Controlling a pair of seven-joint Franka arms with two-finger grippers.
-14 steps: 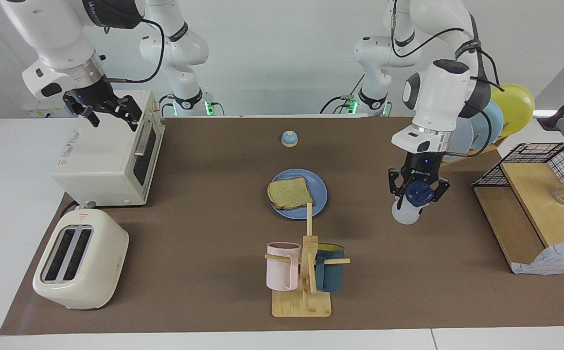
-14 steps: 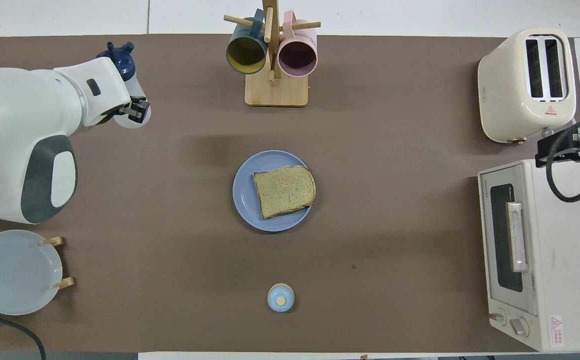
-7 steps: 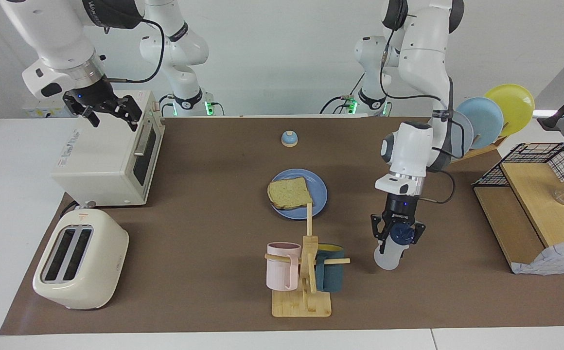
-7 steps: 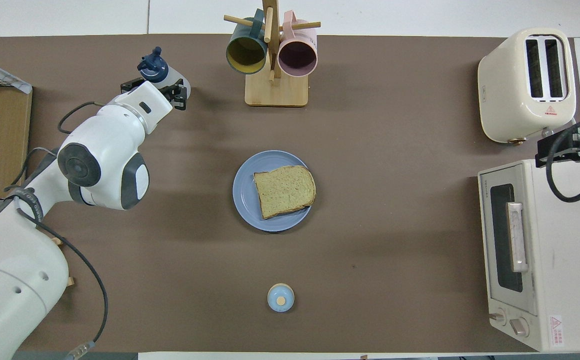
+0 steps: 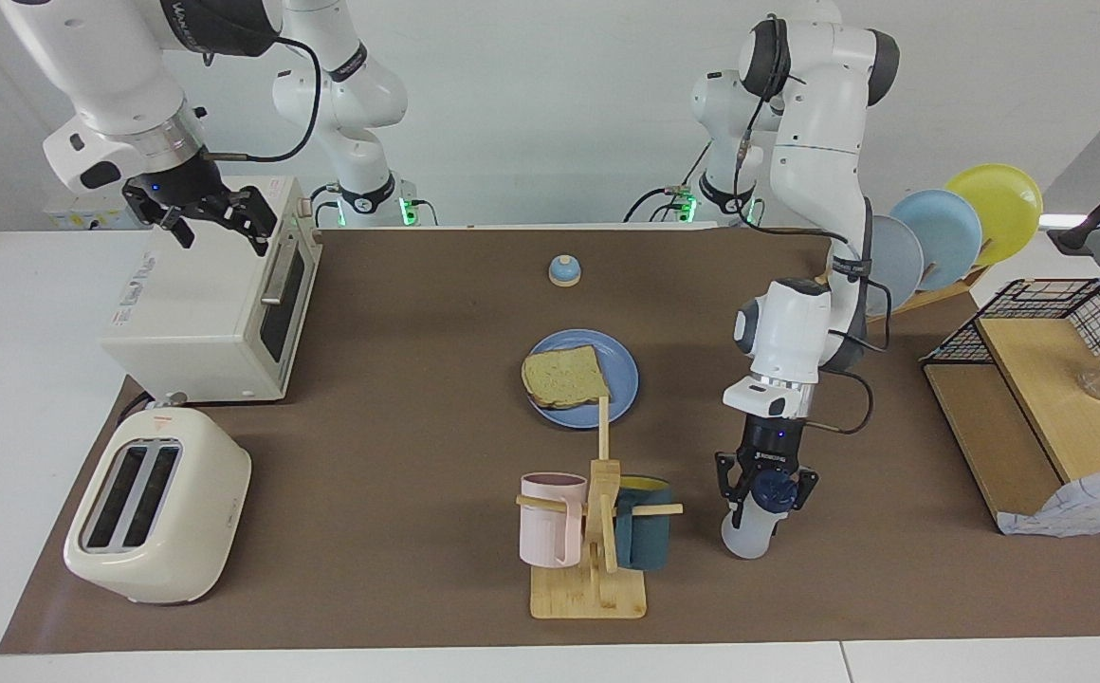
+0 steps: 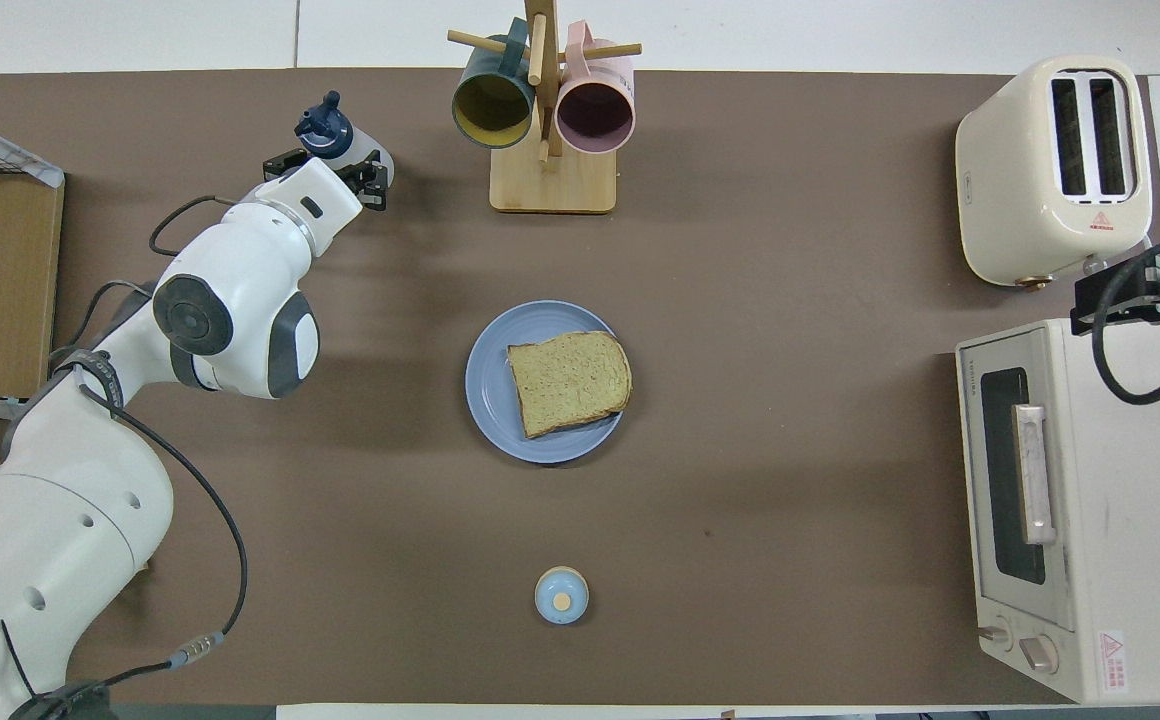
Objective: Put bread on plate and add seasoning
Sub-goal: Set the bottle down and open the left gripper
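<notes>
The bread (image 5: 564, 377) lies flat on the blue plate (image 5: 622, 381) at the table's middle; both also show in the overhead view, bread (image 6: 568, 382) on plate (image 6: 488, 392). My left gripper (image 5: 766, 486) is shut on the pale body of the seasoning bottle (image 5: 745, 535). The bottle hangs upright with its base at or just above the mat, beside the mug rack and farther from the robots than the plate. Its cap (image 6: 324, 128) pokes out past the left gripper (image 6: 332, 172) in the overhead view. My right gripper (image 5: 219, 224) is open and waits over the toaster oven.
A wooden mug rack (image 5: 595, 569) with a pink and a teal mug stands close to the bottle. A toaster oven (image 5: 209, 308) and toaster (image 5: 156, 507) sit at the right arm's end. A bell (image 5: 564, 271), upright plates (image 5: 948, 232) and a wire shelf (image 5: 1048, 398) also stand around.
My left arm has carried the seasoning bottle down from the air and away from the robots, to mat level beside the mug rack. The right arm, bread and plate have not moved.
</notes>
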